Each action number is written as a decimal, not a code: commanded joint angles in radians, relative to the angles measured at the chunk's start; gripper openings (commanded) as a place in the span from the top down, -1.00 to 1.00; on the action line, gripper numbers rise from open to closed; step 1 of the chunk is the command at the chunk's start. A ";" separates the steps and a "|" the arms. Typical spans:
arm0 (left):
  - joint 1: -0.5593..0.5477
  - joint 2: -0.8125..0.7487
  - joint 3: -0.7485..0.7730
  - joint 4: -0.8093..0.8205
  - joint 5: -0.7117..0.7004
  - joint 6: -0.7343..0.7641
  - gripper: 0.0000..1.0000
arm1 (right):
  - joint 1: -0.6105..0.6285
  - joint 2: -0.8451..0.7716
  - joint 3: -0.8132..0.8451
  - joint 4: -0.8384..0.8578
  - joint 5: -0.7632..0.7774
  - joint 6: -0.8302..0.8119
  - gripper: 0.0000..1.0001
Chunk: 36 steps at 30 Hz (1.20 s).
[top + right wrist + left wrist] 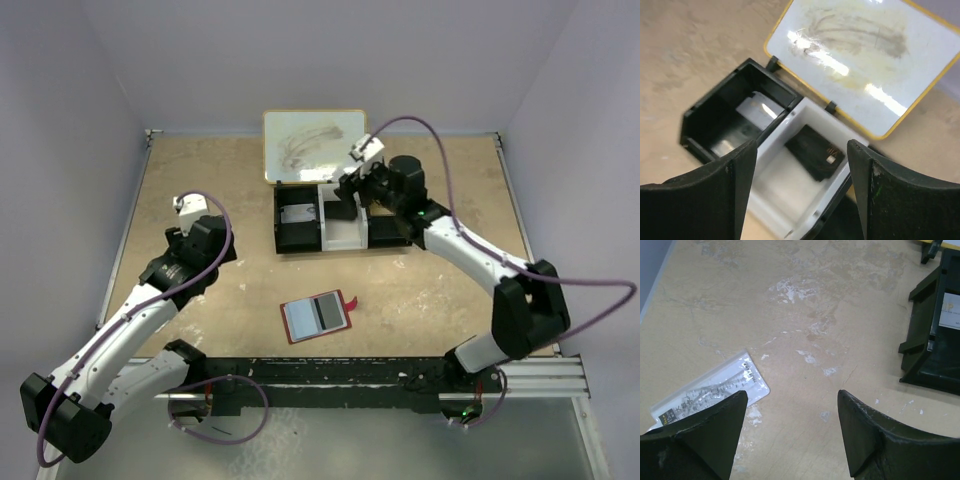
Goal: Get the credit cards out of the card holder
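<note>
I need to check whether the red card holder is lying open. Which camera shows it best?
Top external: the card holder lies open and unobstructed on the table, sleeves facing up, red tab at its right edge. Neither wrist view shows it at all.

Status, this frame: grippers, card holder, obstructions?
Left gripper open, empty, over tabletop. Right gripper open above long black tray's white middle compartment, dark card inside. Small red folding card holder open mid-table, ungripped, nothing blocking it.

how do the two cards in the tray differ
The pale card is light grey and glossy, lying in the black end compartment; the dark card is black, lying in the white middle compartment. Both lie flat in the tray, beneath the open right end effector.
</note>
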 commanded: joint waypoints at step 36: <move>-0.144 0.328 -0.144 0.532 0.494 -0.101 -0.47 | 0.358 -0.713 -0.913 0.065 0.058 1.278 -0.61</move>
